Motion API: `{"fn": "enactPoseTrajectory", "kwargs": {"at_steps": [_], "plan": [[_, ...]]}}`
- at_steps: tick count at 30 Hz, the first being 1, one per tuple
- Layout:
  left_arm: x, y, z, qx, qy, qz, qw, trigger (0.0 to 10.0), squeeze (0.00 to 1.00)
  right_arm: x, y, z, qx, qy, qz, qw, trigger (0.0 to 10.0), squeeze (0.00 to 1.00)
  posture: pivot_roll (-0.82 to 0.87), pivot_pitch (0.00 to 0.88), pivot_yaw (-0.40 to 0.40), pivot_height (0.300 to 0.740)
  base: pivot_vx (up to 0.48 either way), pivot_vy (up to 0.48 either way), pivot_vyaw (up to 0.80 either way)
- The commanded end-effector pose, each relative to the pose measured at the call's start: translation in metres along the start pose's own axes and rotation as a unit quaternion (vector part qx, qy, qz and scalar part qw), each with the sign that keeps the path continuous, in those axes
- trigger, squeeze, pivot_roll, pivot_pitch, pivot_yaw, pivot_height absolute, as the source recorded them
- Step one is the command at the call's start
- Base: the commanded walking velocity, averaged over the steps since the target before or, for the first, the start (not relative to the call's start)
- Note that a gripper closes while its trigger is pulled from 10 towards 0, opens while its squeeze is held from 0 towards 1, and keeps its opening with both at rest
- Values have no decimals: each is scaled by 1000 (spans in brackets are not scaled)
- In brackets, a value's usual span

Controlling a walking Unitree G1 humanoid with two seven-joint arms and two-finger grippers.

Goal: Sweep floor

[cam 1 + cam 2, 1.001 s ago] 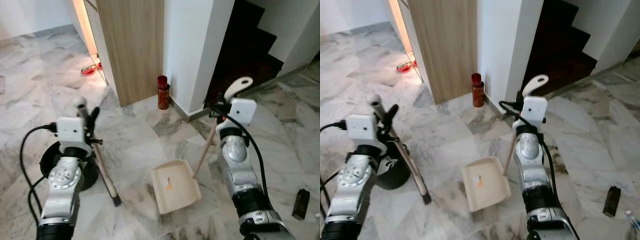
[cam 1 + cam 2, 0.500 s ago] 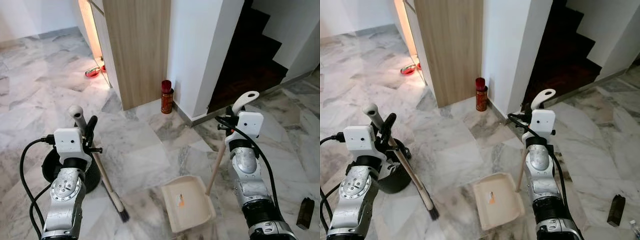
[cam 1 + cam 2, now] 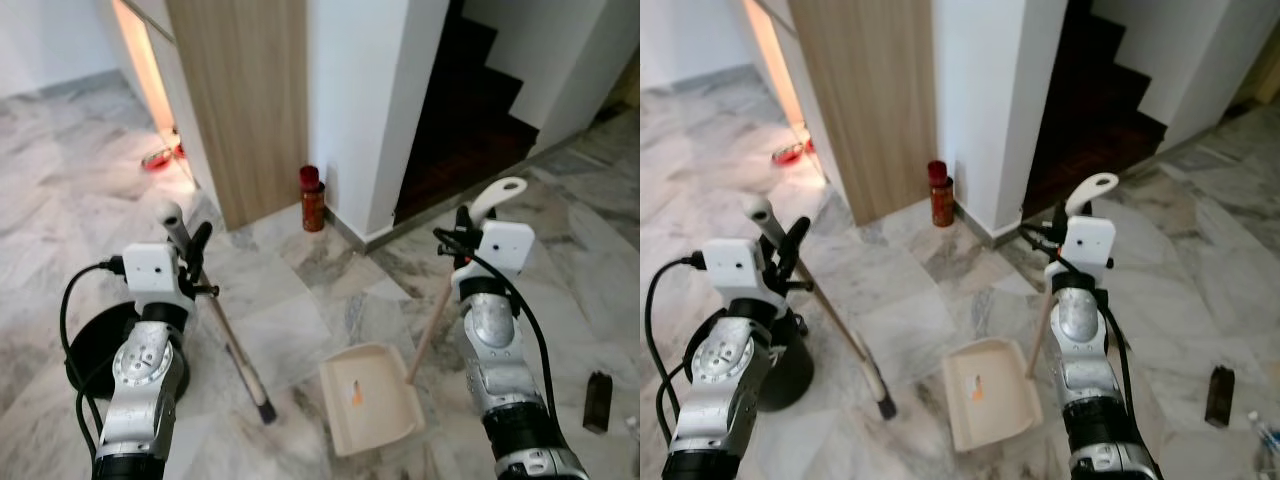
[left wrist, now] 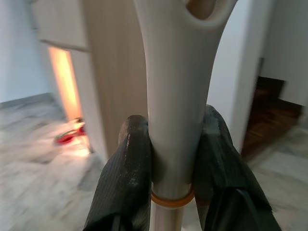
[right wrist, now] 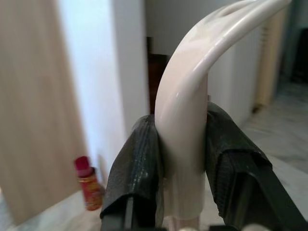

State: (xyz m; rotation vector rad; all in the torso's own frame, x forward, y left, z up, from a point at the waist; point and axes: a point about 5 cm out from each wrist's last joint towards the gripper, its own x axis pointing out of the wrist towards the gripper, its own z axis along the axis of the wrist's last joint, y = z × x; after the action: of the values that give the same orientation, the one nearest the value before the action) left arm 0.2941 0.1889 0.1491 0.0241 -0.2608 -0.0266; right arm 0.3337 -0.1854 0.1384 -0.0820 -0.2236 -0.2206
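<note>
— Left eye view first: where do we have the broom (image 3: 232,350)?

— Our left gripper (image 4: 172,159) is clamped on its pale handle just below the top, one black finger (image 4: 129,168) pressed on either side above an orange ring. The stick slants down towards the dustpan (image 3: 368,396), and the dark bristle head rests on the marble floor (image 3: 300,320) just beside the pan's left edge, apart from it.

— And the dustpan itself?

— It sits flat on the floor between our two arms, cream-coloured, with a small orange scrap lying inside it. Its long handle (image 3: 432,318) rises from the middle of the pan's right edge up to our right gripper (image 5: 182,163), whose fingers (image 5: 139,168) are closed on the handle's curved white top.

— What lies around the pan?

— Beyond it, by the foot of the wooden panel (image 3: 245,100) and white wall, stands a red bottle (image 3: 312,198). Left of the pan, behind our left arm, is a round black object (image 3: 85,350). Well to the pan's right lies a small dark object (image 3: 597,400). Dark stairs (image 3: 470,90) climb behind the wall.
</note>
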Motion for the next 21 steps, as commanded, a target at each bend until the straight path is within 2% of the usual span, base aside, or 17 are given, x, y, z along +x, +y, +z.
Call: {"fn": "enactPoseTrajectory", "kwargs": {"at_steps": [1, 11, 21], "plan": [[0, 3, 0, 6, -1, -4, 1000, 10000, 0, 1, -3, 12, 6, -29, -14, 999, 10000, 0, -227, 0, 98, 740, 0, 0, -800], [6, 3, 4, 8, -7, -5, 1000, 10000, 0, 2, 1, 15, 8, -26, -11, 1000, 10000, 0, -176, 8, 92, 740, 0, 0, -800], [-3, 11, 9, 20, -22, 24, 999, 10000, 0, 3, -2, 10, -1, -14, 9, 1000, 10000, 0, -75, 0, 24, 740, 0, 0, -800]]}}
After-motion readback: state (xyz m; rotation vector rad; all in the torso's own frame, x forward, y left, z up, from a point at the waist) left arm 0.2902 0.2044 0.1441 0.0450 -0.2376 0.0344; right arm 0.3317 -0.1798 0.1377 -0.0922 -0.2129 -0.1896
